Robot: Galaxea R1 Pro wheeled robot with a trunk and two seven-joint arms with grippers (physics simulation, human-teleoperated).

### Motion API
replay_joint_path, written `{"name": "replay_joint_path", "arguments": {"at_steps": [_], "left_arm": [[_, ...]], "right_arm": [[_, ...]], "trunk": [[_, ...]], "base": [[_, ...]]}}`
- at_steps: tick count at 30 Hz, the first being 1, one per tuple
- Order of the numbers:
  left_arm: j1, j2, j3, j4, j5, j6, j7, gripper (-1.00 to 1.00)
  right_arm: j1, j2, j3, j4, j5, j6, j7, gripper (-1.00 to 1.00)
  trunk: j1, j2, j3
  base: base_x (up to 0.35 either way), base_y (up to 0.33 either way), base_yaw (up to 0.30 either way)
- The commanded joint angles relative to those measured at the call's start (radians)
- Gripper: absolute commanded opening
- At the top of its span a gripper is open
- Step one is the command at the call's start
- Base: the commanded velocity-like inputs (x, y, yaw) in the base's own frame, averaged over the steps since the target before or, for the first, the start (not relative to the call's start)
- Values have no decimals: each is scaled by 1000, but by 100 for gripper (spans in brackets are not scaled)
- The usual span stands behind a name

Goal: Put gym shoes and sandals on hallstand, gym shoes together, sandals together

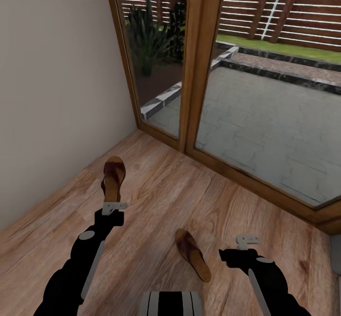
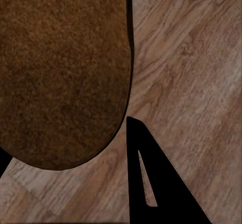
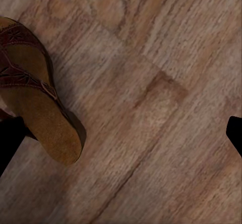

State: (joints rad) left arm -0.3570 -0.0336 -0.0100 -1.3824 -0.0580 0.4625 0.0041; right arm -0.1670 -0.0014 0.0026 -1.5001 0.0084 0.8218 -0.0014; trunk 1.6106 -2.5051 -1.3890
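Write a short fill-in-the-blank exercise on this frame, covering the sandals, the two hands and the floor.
1. Both sandals lie on the ____ floor.
2. The far sandal, near the wall, lies just ahead of the ____ hand.
3. The near sandal lies between the two arms, closer to the ____ hand.
4. Behind the sandals, wood-framed ____ panels look onto a paved yard.

Missing words: wood-plank; left; right; glass
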Motion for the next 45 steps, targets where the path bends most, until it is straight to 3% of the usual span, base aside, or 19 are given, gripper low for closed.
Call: {"name": "replay_joint_path", "arguments": {"at_steps": [1, 29, 45], "left_arm": [[0, 0, -1, -1, -6, 5, 0, -100], [0, 0, 1, 0, -5, 5, 0, -100], [3, 2, 2, 2, -7, 5, 0, -100]], "right_arm": [[0, 0, 0, -1, 1, 5, 0, 100], [0, 0, -1, 0, -4, 5, 0, 100], [0, -1, -1, -2, -9, 5, 0, 100]], "trunk": [[0, 0, 1], [0, 0, 5], [0, 0, 5]], "base": [[-16, -5, 151], [-122, 43, 17], [-17, 14, 0]]}}
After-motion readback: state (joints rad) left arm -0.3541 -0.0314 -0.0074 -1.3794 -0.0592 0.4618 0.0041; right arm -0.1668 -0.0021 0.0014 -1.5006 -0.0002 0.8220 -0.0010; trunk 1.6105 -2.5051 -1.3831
